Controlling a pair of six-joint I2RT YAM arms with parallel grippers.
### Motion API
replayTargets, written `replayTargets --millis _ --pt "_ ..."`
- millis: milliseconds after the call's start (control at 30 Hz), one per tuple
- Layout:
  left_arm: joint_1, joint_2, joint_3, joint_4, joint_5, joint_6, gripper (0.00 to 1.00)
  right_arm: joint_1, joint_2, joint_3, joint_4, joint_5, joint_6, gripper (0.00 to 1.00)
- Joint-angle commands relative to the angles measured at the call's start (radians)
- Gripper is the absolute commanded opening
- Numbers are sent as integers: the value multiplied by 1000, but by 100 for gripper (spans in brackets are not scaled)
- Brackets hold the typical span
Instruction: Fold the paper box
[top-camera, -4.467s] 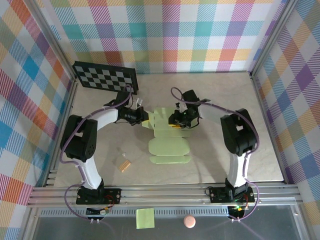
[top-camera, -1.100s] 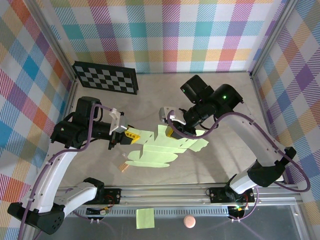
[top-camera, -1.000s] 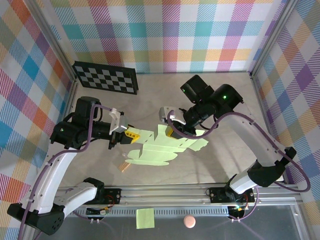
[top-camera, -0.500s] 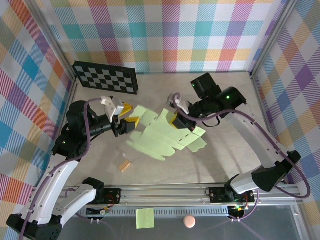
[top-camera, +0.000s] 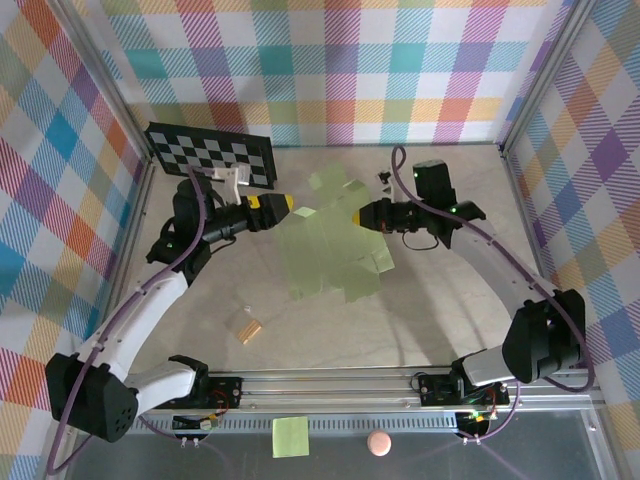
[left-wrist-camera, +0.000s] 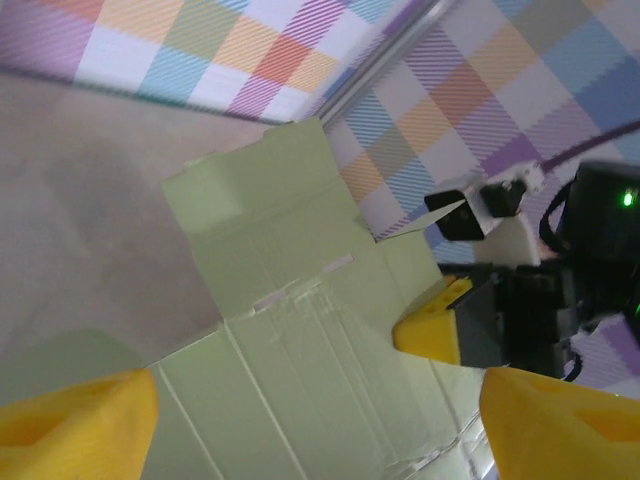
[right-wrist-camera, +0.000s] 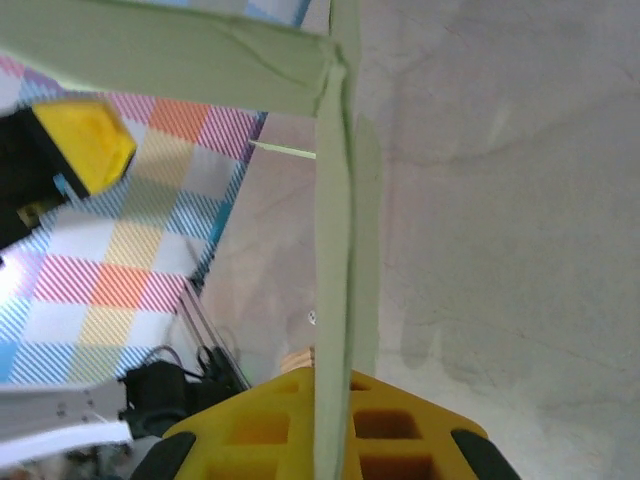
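1. Holding card mid-air: paper box (top-camera: 330, 250) hangs unfolded between arms, over table (top-camera: 450, 300) centre.
2. R gripper (top-camera: 368, 214) clenched on its right edge; L gripper (top-camera: 280, 208) spread wide, gripping nothing.
3. Step: setting up a fold, prob. Next: L needs to pinch a left flap along the crease.

left gripper (left-wrist-camera: 320, 420): I see my jaws wide apart
paper box (left-wrist-camera: 290, 300): ahead, right gripper (left-wrist-camera: 440, 322) pinching its edge
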Motion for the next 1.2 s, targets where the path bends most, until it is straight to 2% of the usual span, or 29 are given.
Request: replayTargets --millis 0,167,433,667,933,1167 --pt "2 43 -7 94 -24 -176 78 -17 35 -79 224 -44 202 0" --pt "-37 92 -42 5 -52 -145 68 -27 88 -160 216 -31 167 0" --pt "-161 143 -91 -120 -131 -51 61 -33 107 -153 -48 138 -62 0" --pt "-300 275 -124 -93 -177 -48 51 -21 113 -93 -256 266 -208 0" --pt "-390 452 -92 -130 -184 -63 40 64 130 -39 -379 473 -291 0" --pt "-413 515 -113 -142 -191 -83 33 163 140 9 -451 638 -306 0"
